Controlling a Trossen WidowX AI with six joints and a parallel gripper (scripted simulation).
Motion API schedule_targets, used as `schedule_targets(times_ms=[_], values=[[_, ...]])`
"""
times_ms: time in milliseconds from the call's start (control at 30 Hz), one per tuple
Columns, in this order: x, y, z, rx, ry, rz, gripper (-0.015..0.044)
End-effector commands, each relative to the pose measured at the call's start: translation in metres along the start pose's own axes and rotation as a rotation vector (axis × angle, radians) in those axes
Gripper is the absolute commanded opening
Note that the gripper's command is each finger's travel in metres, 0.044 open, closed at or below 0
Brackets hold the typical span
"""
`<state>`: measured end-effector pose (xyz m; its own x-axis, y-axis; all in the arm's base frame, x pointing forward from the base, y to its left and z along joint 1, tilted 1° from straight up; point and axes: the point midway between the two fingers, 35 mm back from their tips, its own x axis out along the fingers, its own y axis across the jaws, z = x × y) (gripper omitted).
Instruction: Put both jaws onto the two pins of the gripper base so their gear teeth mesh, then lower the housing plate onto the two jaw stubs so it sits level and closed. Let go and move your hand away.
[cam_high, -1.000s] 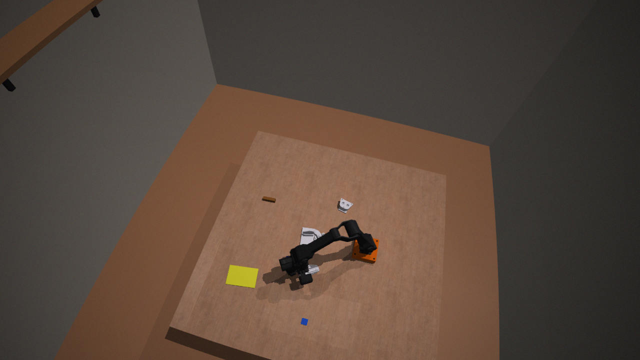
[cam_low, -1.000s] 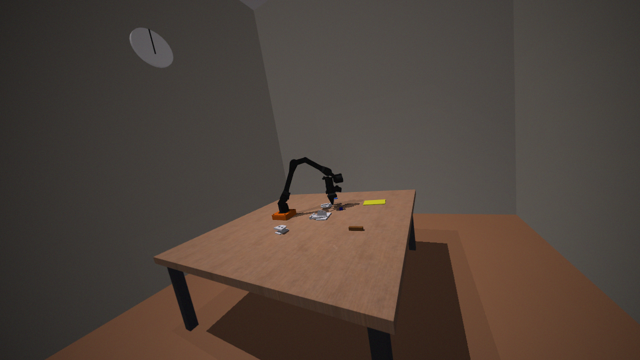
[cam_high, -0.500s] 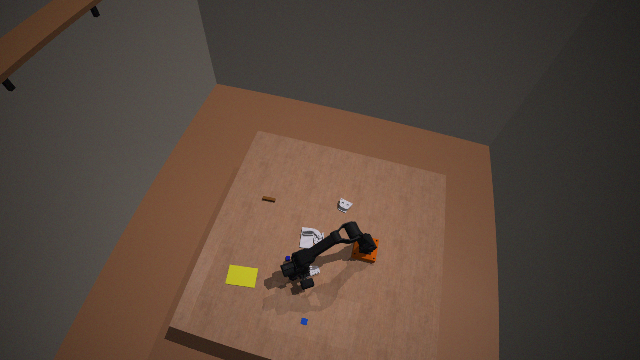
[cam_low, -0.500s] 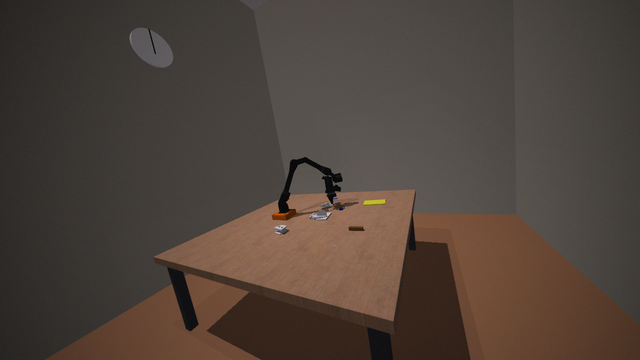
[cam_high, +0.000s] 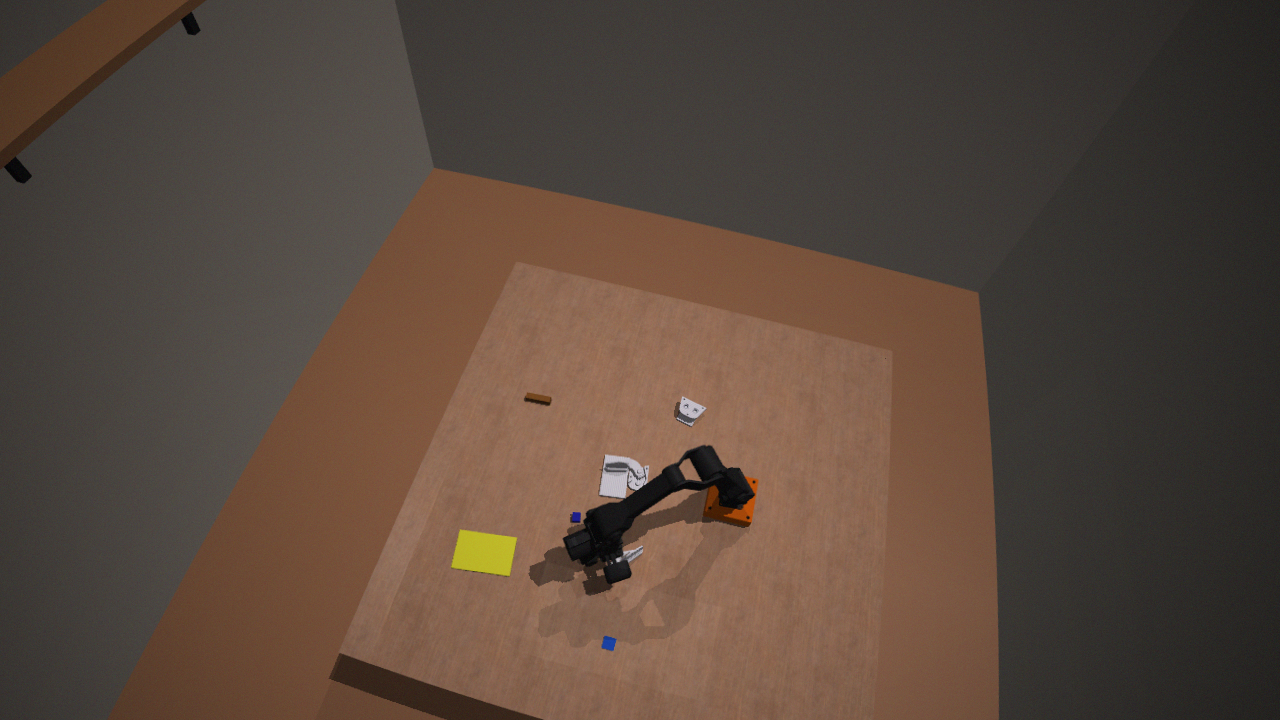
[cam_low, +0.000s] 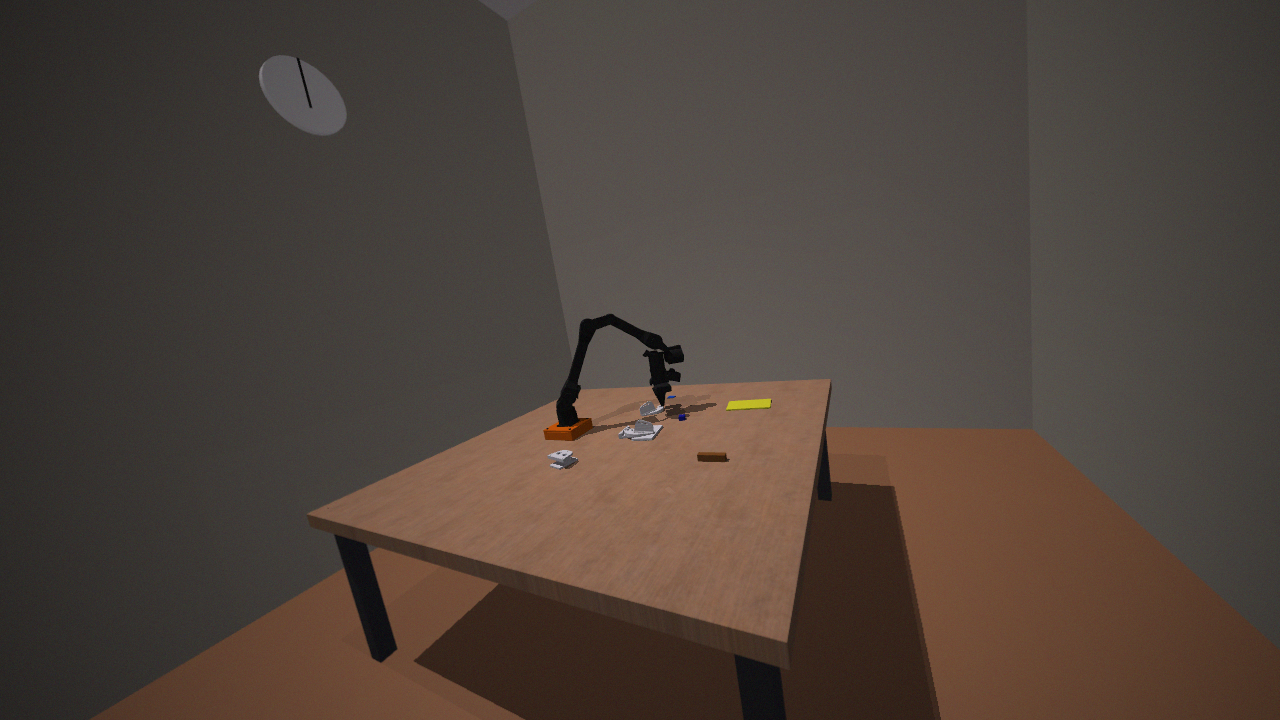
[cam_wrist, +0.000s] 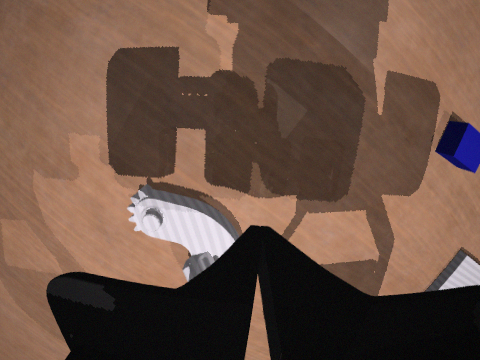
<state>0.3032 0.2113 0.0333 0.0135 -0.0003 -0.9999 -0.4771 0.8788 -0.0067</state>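
My gripper (cam_low: 662, 405) (cam_wrist: 258, 235) is shut, with nothing visible between its fingertips. A loose white jaw (cam_high: 632, 554) (cam_low: 650, 409) (cam_wrist: 187, 220) is beside the fingers, looking tilted in the exterior view. Its toothed end and round hole face away from the fingers in the wrist view; its other end is hidden behind the left finger. The white gripper base (cam_high: 613, 487) (cam_wrist: 462, 276) stands nearby, with a curved white part (cam_high: 633, 462) (cam_low: 643, 427) on it; meshing cannot be judged. The white housing plate (cam_high: 690, 409) (cam_low: 561, 455) is apart from the base.
A dark blue cube (cam_high: 575, 516) (cam_low: 682, 417) (cam_wrist: 465, 145) lies near the gripper. A yellow slab (cam_high: 484, 552) (cam_low: 749, 404), a brown bar (cam_high: 537, 398) (cam_low: 711, 456) and a bright blue block (cam_high: 608, 642) lie farther off. The arm stands on an orange mount (cam_high: 733, 516) (cam_low: 559, 433).
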Motion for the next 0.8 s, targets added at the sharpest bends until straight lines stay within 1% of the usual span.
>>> schedule_targets(times_ms=[0,67,200,233,767], values=[[-0.038,-0.002,0.003,0.004,-0.015,0.003,0.0000],[-0.053,-0.004,0.002,0.005,-0.014,0.002,0.0000],[-0.055,-0.004,0.002,0.005,-0.014,0.001,0.0000],[-0.045,-0.002,0.003,0.006,-0.022,0.002,0.0026],[-0.045,-0.002,0.003,0.006,-0.022,0.002,0.0440]])
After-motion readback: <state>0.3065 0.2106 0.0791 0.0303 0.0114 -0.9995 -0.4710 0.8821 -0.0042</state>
